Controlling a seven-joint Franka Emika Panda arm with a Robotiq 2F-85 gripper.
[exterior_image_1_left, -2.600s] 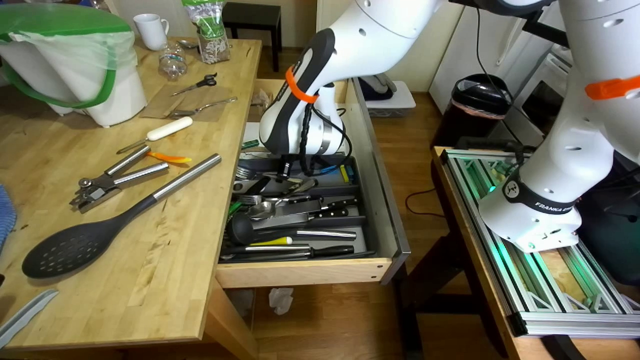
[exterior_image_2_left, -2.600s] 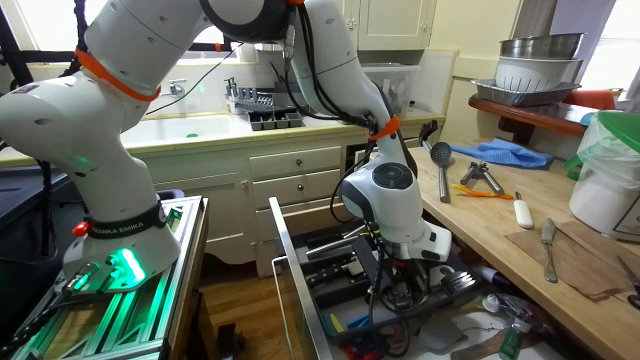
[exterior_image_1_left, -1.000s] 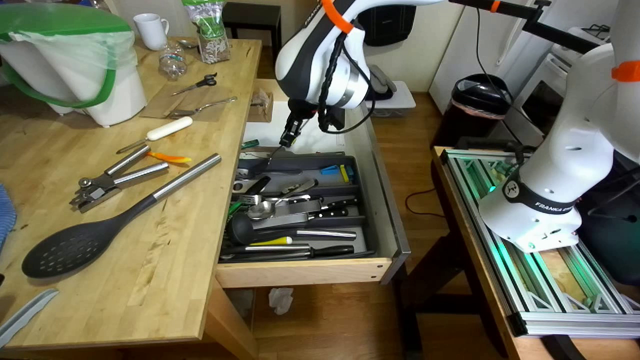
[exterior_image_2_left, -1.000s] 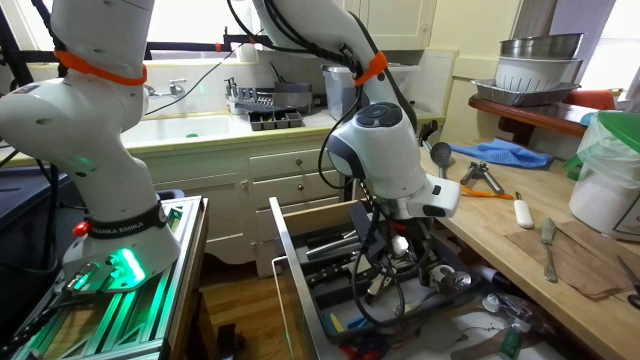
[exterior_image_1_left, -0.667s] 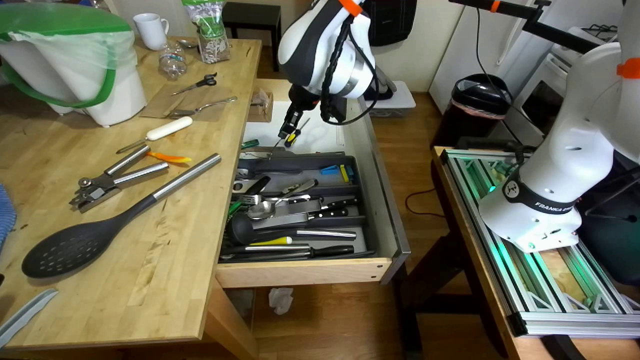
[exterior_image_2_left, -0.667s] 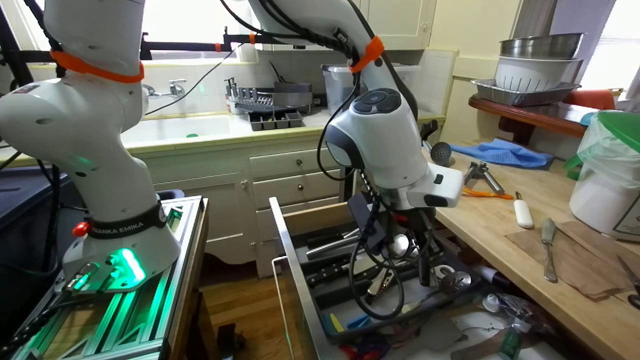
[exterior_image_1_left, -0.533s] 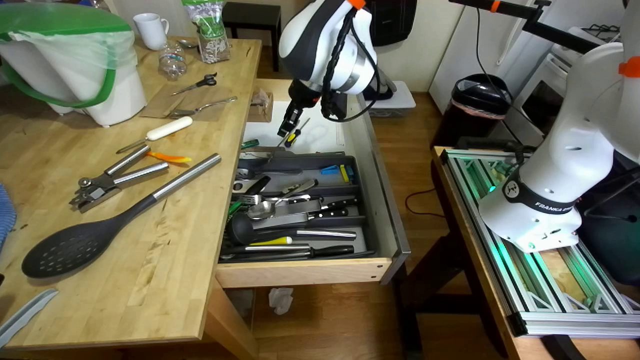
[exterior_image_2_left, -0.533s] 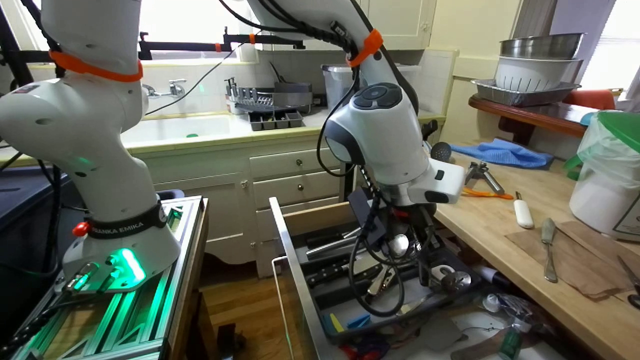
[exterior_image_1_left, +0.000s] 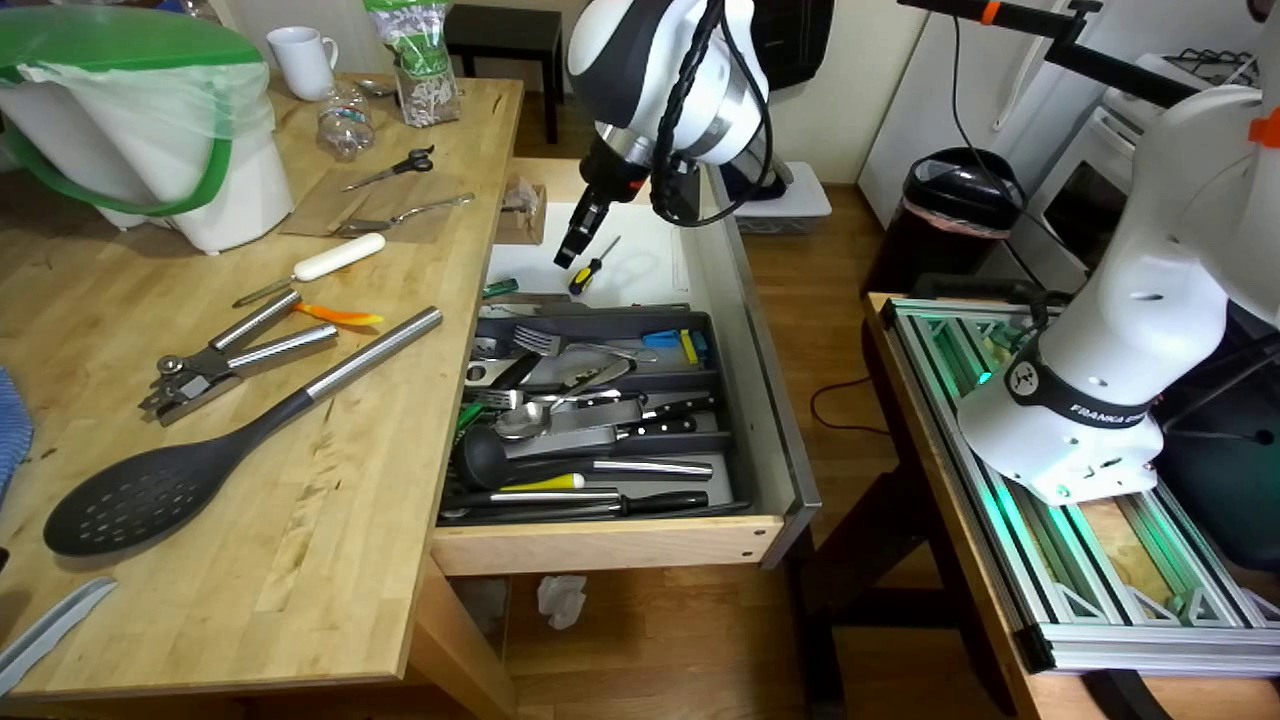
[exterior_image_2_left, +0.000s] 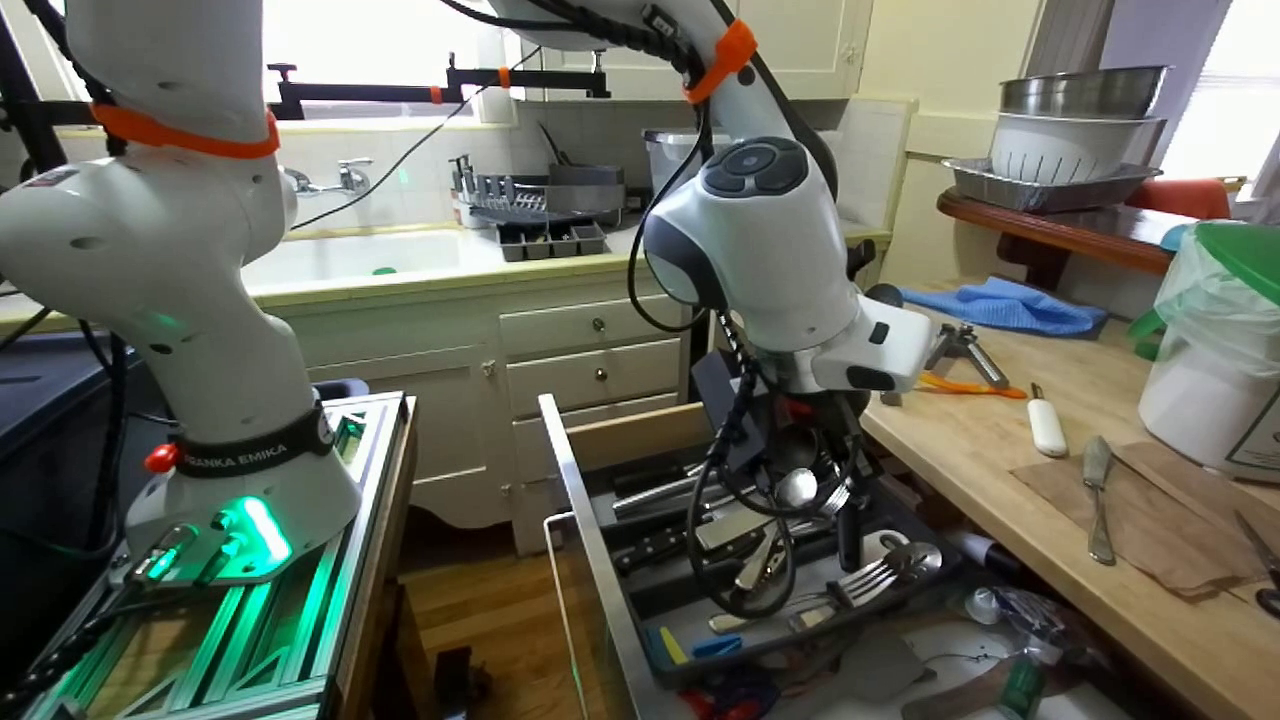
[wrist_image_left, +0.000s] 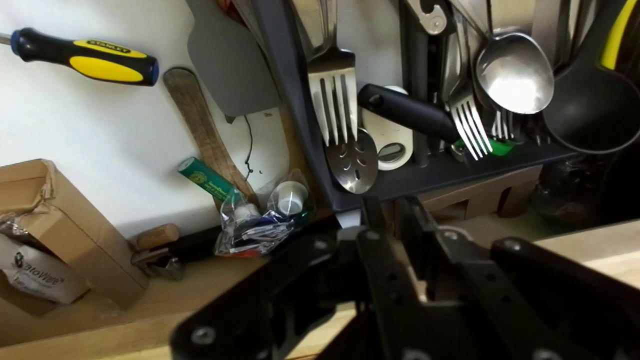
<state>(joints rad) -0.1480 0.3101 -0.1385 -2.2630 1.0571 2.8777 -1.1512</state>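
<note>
End effector (wrist_image_left: 391, 207) parted, gripping nothing, I hover above the drawer (exterior_image_1_left: 610, 547); the large fork (wrist_image_left: 332, 65) lies in the tray (wrist_image_left: 425, 182), tines over a slotted spoon (wrist_image_left: 354, 165). I judge this an unladen hovering step; any next move calls for tray clearance.

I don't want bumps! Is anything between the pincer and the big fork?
Nothing visible blocks the way: the slightly open pincer hangs above the drawer, and the big fork lies uncovered, tines over the slotted spoon.
</note>
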